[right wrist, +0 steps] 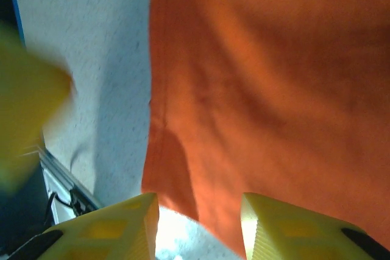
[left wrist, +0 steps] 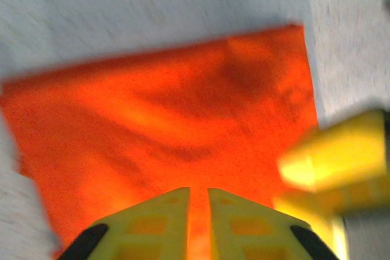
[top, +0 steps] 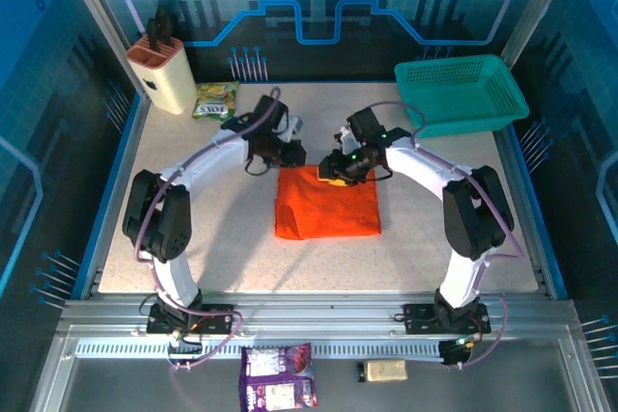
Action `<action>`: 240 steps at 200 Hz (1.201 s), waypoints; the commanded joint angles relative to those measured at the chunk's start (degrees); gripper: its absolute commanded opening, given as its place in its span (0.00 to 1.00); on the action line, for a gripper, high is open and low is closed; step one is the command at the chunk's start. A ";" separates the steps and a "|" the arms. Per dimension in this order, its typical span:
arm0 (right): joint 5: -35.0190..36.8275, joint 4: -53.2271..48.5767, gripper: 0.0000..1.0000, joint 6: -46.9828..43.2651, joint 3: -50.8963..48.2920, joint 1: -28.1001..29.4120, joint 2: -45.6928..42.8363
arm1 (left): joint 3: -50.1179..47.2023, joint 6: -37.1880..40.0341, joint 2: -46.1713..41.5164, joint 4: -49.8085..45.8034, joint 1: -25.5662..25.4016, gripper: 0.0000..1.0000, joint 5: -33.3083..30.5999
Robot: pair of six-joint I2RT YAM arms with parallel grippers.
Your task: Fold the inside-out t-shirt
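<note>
The orange t-shirt [top: 326, 205] lies flat mid-table as a folded rectangle, and its cloth spreads wide under both wrist cameras [left wrist: 183, 108] [right wrist: 274, 77]. My left gripper [top: 275, 153] hovers at the shirt's far left corner. Its yellow jaws [left wrist: 198, 196] stand almost together, a thin slit of orange between them, and no lifted cloth shows. My right gripper [top: 333, 169] is over the middle of the far edge, open [right wrist: 200, 202], with the shirt's edge and bare table between its fingers. A blurred yellow finger of each gripper intrudes in the other's view [left wrist: 335, 156] [right wrist: 24, 120].
A teal mesh basket [top: 462, 94] stands at the back right. A cream knife block [top: 162, 72] and a green snack packet [top: 214, 99] sit at the back left. A purple packet [top: 278, 376] and a small yellow block [top: 384, 370] lie in front of the front rail.
</note>
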 commanded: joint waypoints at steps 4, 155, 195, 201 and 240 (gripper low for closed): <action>-4.74 -1.80 0.39 -3.47 5.32 -1.82 6.81 | -7.13 -4.84 -1.22 -1.78 -3.68 0.08 1.53; -8.85 3.72 0.38 -3.12 10.15 -8.06 14.20 | -22.56 -9.58 -10.87 5.85 -4.54 0.10 1.13; -0.55 -4.94 0.39 -6.49 7.85 -8.67 5.75 | -13.29 -13.70 -6.78 3.98 -6.18 0.16 0.24; 0.17 -5.16 0.39 -6.50 6.70 -9.07 4.24 | -12.01 -14.67 -5.77 4.02 -6.30 0.17 0.08; 6.28 -7.90 0.40 -7.61 0.23 -11.20 -3.65 | 0.09 -18.86 3.85 -2.41 -9.86 0.15 -3.14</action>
